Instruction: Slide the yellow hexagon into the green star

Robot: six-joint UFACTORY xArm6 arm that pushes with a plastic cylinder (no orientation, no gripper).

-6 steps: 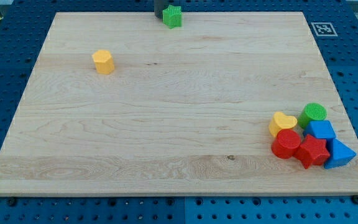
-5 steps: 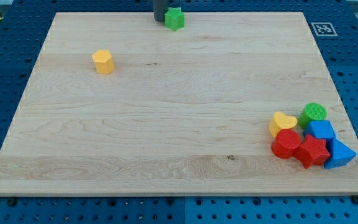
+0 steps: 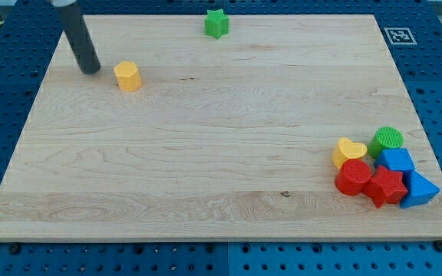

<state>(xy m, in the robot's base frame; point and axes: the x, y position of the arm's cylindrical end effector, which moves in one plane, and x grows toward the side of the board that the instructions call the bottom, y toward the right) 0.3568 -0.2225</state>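
The yellow hexagon (image 3: 128, 76) sits on the wooden board at the upper left. The green star (image 3: 216, 23) sits near the board's top edge, right of the hexagon and apart from it. My tip (image 3: 91, 70) rests on the board just left of the yellow hexagon, with a small gap between them. The dark rod leans up toward the view's top left.
A cluster of blocks lies at the lower right: a yellow heart (image 3: 348, 152), a green cylinder (image 3: 387, 139), a red cylinder (image 3: 353, 177), a red star (image 3: 386, 187) and two blue blocks (image 3: 397, 161) (image 3: 420, 189). A marker tag (image 3: 397, 35) sits at the top right corner.
The tip has moved from beside the green star's left at the top edge down and left to the yellow hexagon's left side. The green star has moved slightly right; no other block has moved.
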